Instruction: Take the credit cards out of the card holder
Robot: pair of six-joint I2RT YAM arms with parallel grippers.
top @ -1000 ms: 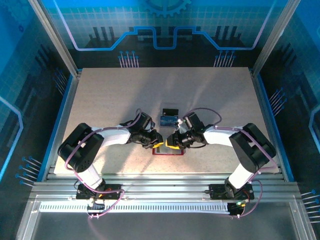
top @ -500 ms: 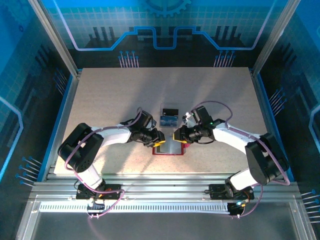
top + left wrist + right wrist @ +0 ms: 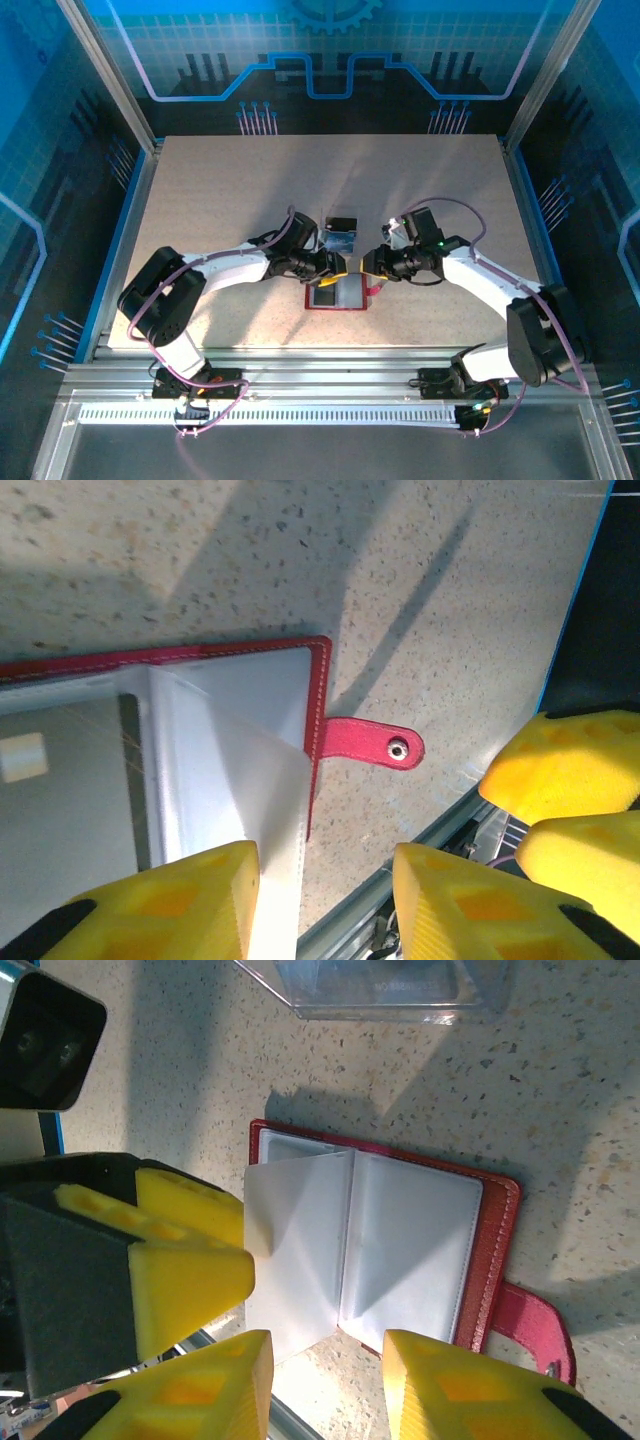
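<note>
Dark red, two-leaf, the card holder (image 3: 337,297) lies open and flat on the speckled table (image 3: 220,200), nearest the arm bases and about midway between the two arms. Its strap tab (image 3: 365,746) projects from the 3 o'clock edge in the top view. The snap stud is legible in the left wrist view.

One translucent greyish pocket leaf (image 3: 300,1245) stands lifted off the open holder. What the pockets contain cannot be made out. A small pale square shows through the film at the left edge of the left wrist view, cut off by the frame.

The left hand (image 3: 338,266) sits at 12 o'clock of the holder's left half. Its fingers (image 3: 170,900) are spread. The lifted leaf runs alongside the inner face of one finger and is not pinched. In the right wrist view a yellow fingertip meets the free edge of that leaf.

The right hand (image 3: 370,262) sits at 1 o'clock of the holder, above its strap corner. Its fingers (image 3: 460,1380) are spread, with bare table and the leaf's lower corner in the gap.

Farther out, at 12 o'clock of the holder, stands a clear plastic tray (image 3: 440,1012). The credit cards (image 3: 337,240) in it read as a blue patch, and their number cannot be counted. A black card-shaped object (image 3: 342,222) lies just beyond, and whether it touches the tray cannot be told.
</note>
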